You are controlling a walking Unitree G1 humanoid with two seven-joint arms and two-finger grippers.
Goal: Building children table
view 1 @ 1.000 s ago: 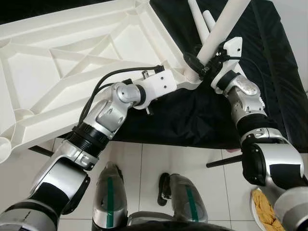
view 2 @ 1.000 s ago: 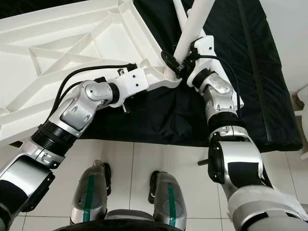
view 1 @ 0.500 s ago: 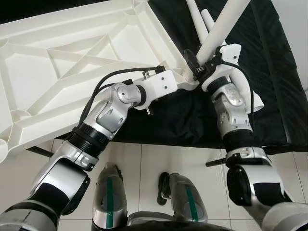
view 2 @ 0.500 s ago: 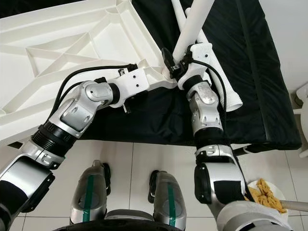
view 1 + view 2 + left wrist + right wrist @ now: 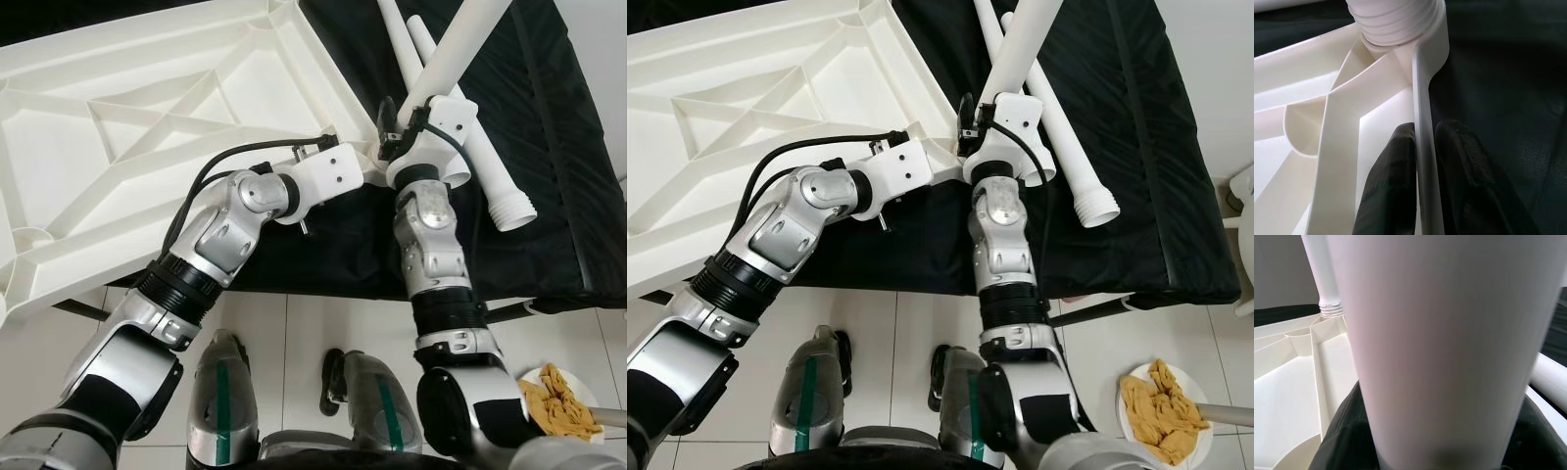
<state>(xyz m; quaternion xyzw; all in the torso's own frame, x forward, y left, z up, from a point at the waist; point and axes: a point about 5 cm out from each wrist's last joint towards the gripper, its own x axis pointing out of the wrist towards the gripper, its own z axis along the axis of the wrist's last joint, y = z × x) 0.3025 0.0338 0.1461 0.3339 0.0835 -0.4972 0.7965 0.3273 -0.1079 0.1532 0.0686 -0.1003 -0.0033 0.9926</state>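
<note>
Up close, the left end effector (image 5: 1422, 161) pinches the tabletop rim (image 5: 1425, 98); the right end effector (image 5: 1435, 431) clasps a leg (image 5: 1440, 333).

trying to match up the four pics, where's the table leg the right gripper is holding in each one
Left eye view: the leg slants from the top edge down to the tabletop corner.
Right eye view: same leg, top centre, above the right gripper.
Left wrist view: its threaded end sits in the corner socket, top.
Right wrist view: the leg runs close up between the fingers.
Shared landmark: the tabletop corner.
</note>
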